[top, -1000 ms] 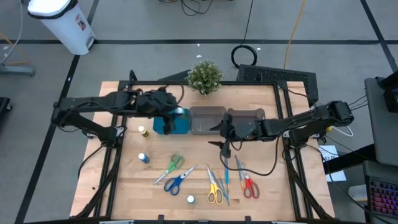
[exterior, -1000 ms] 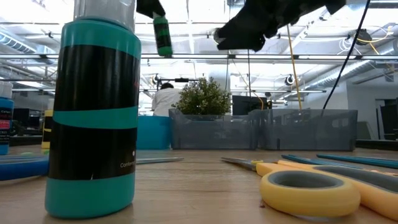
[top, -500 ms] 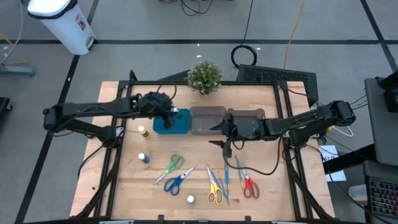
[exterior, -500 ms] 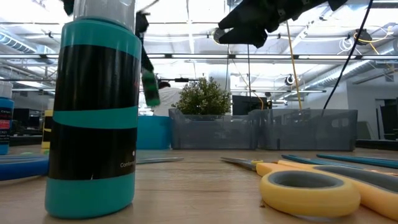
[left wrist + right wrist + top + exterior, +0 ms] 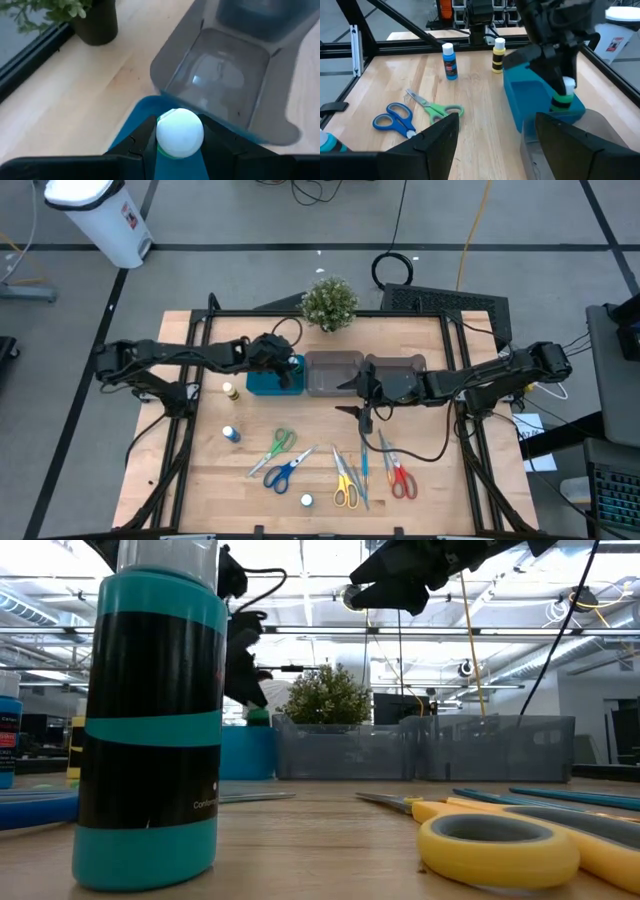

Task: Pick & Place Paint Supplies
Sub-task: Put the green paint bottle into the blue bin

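Left gripper (image 5: pixel 563 92) grasps green bottle (image 5: pixel 560 101) upright, cap up, right over teal tray (image 5: pixel 527 102) near corner beside grey bin (image 5: pixel 333 373); right gripper (image 5: pixel 362 412) hovers apart, fingers spread.

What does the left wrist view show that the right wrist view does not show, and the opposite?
Only the left wrist view shows the plant pot and the inside of the grey bin.

Only the right wrist view shows the blue bottle, the yellow bottle, the green scissors, the blue scissors and the open right gripper.

Both show the left gripper shut on the green bottle at the teal tray.
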